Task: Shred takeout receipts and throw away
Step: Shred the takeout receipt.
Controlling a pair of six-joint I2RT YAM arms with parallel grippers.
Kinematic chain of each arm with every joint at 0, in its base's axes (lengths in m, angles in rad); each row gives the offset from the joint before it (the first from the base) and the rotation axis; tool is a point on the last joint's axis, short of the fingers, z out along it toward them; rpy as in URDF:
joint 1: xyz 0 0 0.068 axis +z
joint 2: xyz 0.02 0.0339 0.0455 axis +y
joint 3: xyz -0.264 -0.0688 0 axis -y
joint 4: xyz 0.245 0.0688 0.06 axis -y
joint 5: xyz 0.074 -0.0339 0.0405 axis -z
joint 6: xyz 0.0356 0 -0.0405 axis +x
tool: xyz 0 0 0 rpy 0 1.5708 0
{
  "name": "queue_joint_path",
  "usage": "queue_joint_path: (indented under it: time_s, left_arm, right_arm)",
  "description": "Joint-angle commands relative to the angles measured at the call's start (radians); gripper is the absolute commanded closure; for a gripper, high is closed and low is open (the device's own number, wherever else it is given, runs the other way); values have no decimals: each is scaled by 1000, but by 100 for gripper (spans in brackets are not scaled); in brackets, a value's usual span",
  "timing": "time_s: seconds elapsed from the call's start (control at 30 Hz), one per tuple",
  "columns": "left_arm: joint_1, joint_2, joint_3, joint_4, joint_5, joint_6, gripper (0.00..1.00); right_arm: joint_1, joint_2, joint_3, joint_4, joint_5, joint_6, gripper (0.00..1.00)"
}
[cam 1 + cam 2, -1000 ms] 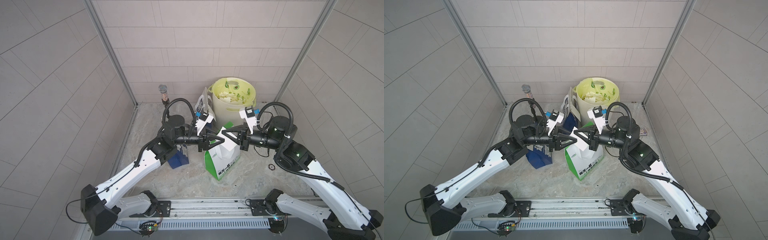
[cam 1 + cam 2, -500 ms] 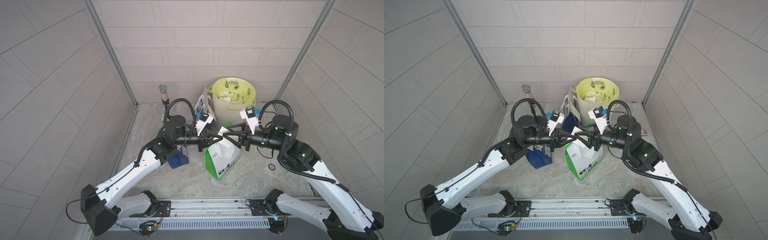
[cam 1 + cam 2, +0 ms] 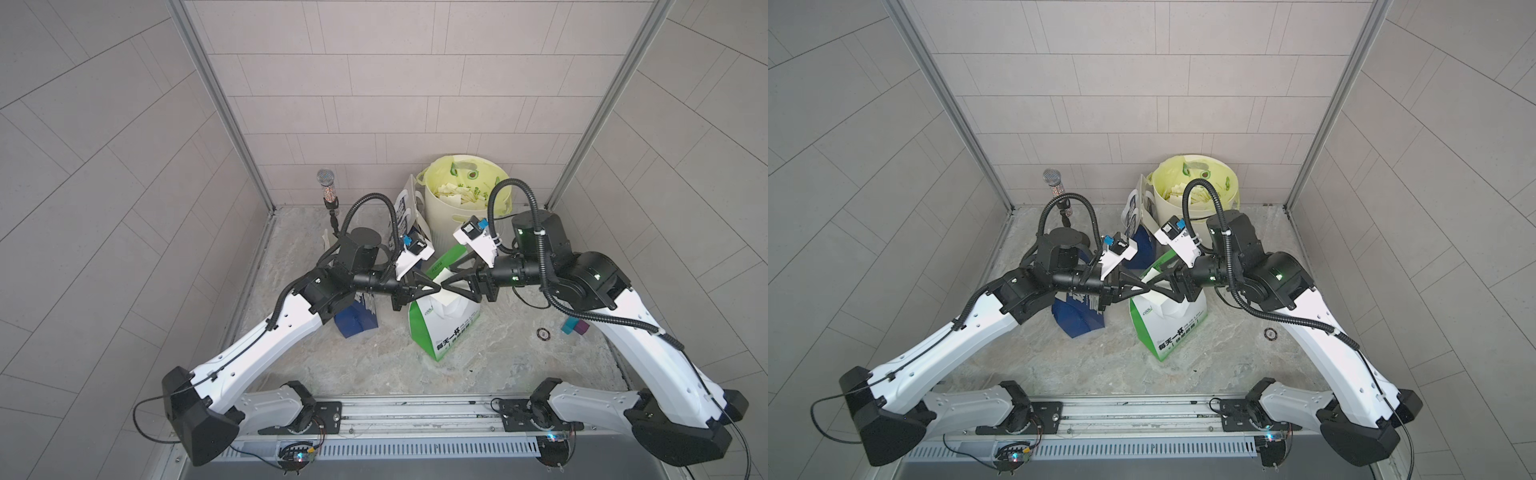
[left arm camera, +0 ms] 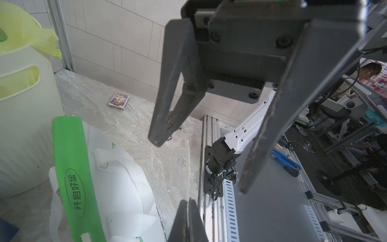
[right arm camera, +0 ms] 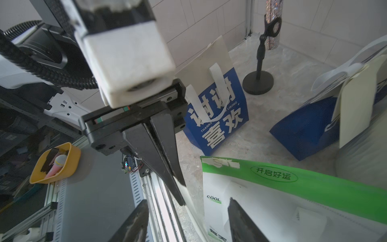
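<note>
Green bag [image 3: 453, 328] beneath receipt [image 4: 188, 167], left tool [image 3: 436, 286] pinching, bin [image 3: 444, 232] behind

The table [image 3: 374, 365] looks like matt, veined stone, and the walls [image 3: 374, 83] like matt grey tile. The bin [image 3: 440, 232] is smooth pale plastic under a thin, crinkled yellow-green liner [image 3: 432, 172]. The green bag [image 3: 453, 328] is soft non-woven fabric and the blue bag [image 3: 357, 328] is smooth paper. The receipt [image 4: 188, 163] is thin white paper. The arms [image 3: 257, 345] have glossy white plastic shells.

Grey tiled walls [image 3: 374, 83], aluminium corner posts [image 3: 221, 104], marbled stone floor [image 3: 374, 365]; even light.
</note>
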Motion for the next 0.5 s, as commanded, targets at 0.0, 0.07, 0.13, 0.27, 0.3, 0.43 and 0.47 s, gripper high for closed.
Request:
queue_joint_path:
  time_s: [0.0, 0.07, 0.13, 0.27, 0.3, 0.43, 0.47]
  left_arm:
    - [-12, 4, 41, -35, 34, 52, 100]
    - [-15, 6, 45, -45, 34, 60, 100]
    - [-17, 6, 51, -56, 30, 65, 100]
    - [-18, 8, 58, -64, 29, 68, 100]
    - [-19, 8, 60, -65, 29, 67, 100]
    - [-23, 14, 63, -64, 29, 67, 100]
    - [-23, 14, 64, -66, 29, 66, 100]
  right_arm:
    - [8, -10, 15, -19, -89, -5, 43]
    - [11, 3, 16, -23, -104, -3, 50]
    - [12, 10, 12, -26, -114, -4, 60]
    - [13, 13, 3, -38, -113, -9, 73]
    - [13, 13, 2, -42, -108, -11, 75]
    - [14, 13, -10, -33, -93, -11, 88]
    - [13, 12, -15, -26, -91, -7, 90]
